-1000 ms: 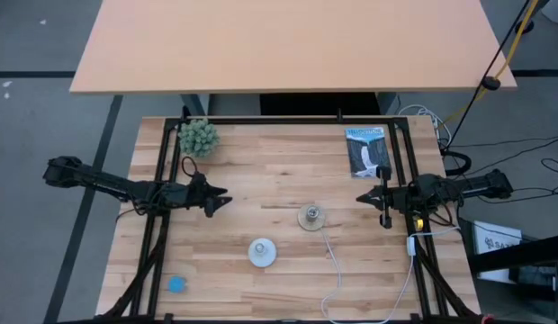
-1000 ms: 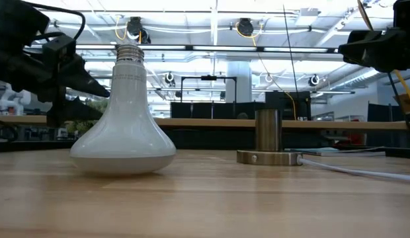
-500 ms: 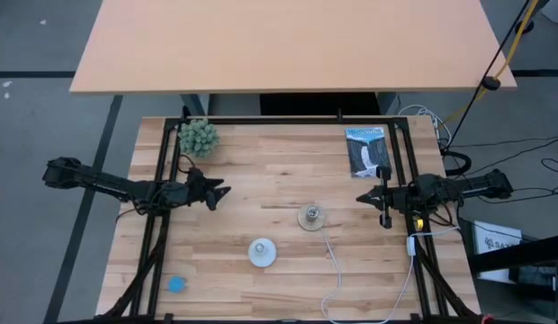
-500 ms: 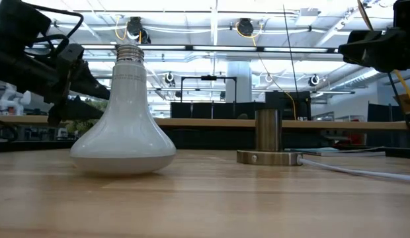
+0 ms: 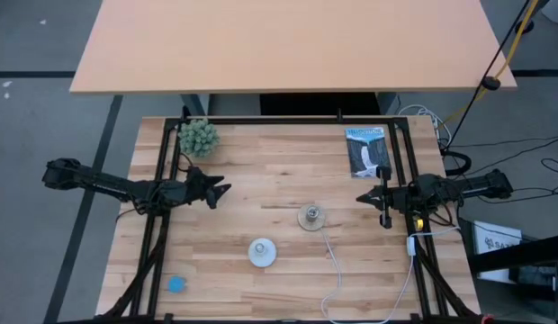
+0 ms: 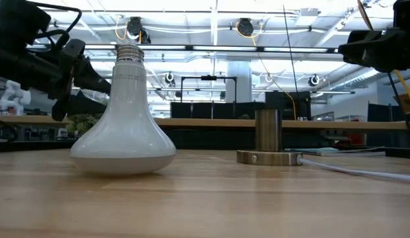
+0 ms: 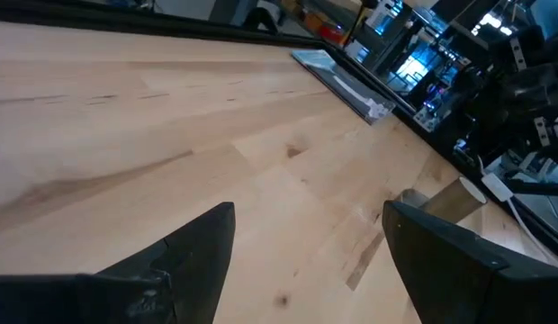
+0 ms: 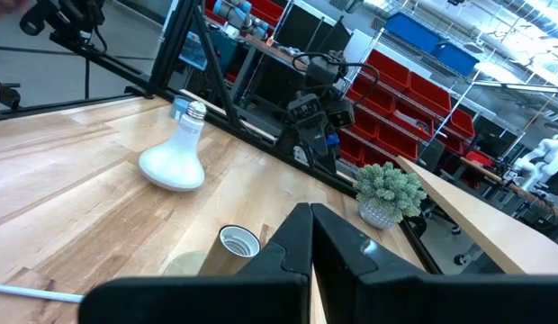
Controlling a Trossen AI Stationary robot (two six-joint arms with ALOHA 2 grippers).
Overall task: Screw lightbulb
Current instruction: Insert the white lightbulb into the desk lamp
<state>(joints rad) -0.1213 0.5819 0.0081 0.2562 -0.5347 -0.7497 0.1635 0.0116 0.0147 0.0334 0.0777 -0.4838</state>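
Wooden planks make up the table (image 5: 279, 171), and it sits inside a black frame. Behind it is a big room with bright ceiling lights and red bins on shelves.

The lightbulb (image 5: 262, 252) stands on the table near the front edge, a little left of the middle. Its round white head is down on the wood and its silver screw end points up. Nothing is touching it. In the low view the lightbulb (image 6: 123, 119) looks big and close.

The socket (image 5: 310, 216) is just to the right of the bulb and a bit farther back. A white cord (image 5: 333, 270) runs from it toward the front of the table.

The left claw (image 5: 220, 191) hangs over the left side of the table, up in the air and well apart from the bulb. Its fingers are spread wide and hold nothing.

The right claw (image 5: 362, 199) waits over the right side of the table. Its fingers are pressed together with nothing between them.

A small green plant (image 5: 198, 137) sits at the far left corner. A booklet (image 5: 367, 151) lies at the far right. A little blue disc (image 5: 176, 284) rests at the near left corner.
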